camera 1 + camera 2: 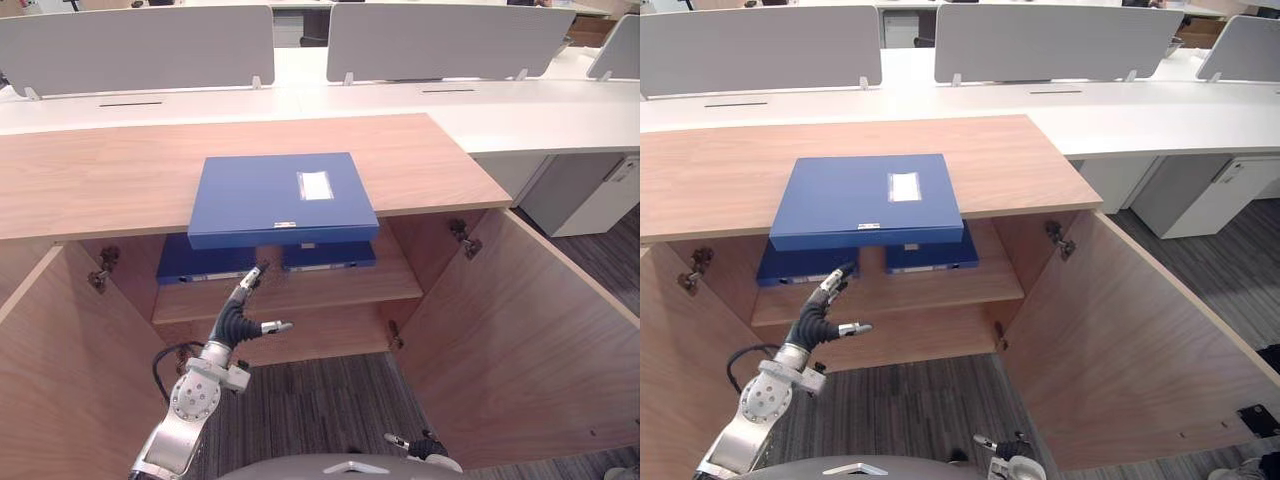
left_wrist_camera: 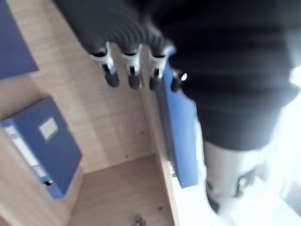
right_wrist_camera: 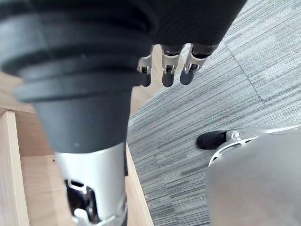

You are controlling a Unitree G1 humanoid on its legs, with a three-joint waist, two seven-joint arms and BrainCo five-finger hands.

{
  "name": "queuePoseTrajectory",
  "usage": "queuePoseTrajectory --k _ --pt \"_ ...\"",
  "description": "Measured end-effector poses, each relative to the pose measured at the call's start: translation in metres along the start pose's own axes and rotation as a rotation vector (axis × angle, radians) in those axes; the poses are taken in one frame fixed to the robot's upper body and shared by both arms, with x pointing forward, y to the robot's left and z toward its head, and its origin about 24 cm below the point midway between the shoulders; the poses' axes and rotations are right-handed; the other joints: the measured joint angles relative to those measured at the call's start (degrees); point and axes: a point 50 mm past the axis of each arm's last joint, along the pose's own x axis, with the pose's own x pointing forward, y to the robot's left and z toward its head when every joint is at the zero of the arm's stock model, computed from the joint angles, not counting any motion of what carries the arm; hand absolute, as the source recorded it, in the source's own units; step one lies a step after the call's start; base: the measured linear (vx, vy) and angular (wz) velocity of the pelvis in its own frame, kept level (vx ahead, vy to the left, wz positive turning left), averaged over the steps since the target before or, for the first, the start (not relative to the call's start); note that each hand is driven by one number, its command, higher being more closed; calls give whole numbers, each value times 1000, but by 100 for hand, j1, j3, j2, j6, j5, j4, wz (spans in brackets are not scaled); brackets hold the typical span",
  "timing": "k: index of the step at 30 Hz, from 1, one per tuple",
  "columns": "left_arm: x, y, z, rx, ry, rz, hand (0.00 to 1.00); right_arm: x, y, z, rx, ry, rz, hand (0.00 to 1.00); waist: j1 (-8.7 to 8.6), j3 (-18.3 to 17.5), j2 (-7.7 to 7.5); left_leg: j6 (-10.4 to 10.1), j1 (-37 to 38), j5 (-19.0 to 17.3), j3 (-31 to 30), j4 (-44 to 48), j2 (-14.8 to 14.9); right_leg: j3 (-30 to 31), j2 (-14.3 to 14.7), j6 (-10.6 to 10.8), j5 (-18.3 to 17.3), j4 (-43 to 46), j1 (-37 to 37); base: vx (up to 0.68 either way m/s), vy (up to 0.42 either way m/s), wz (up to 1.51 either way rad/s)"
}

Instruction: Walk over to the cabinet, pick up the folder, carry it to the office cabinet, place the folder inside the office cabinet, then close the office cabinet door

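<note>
Left eye view showed the blue folder lying flat on the cabinet top, its front edge overhanging. The left hand pointed up just below that edge, fingers straight, thumb spread aside, holding nothing. The right hand hung low over the carpet, fingers loose.

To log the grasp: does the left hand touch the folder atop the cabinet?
No. In the left eye view the left hand shows just below the folder, at its overhanging edge; a gap shows plainly.

An office: white desks, grey divider screens, a blue folder, carpet.
</note>
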Motion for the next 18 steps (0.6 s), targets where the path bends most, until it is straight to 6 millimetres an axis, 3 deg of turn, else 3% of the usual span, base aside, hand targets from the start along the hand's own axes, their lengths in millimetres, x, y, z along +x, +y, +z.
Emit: queuePoseTrajectory --k 8,18 --pt "-5 27 15 -22 -60 174 0 -2 -2 -7 -21 15 6 0 31 -17 -39 11 116 -2 -106 -2 -4 -145 -21 -40 -96 100 125 -25 -9 5" --pt "-10 41 28 -67 -118 282 0 -4 -3 -17 -36 39 14 0 152 -68 -148 4 279 -5 -199 -3 -9 -247 -40 -31 -168 169 323 -33 -8 6"
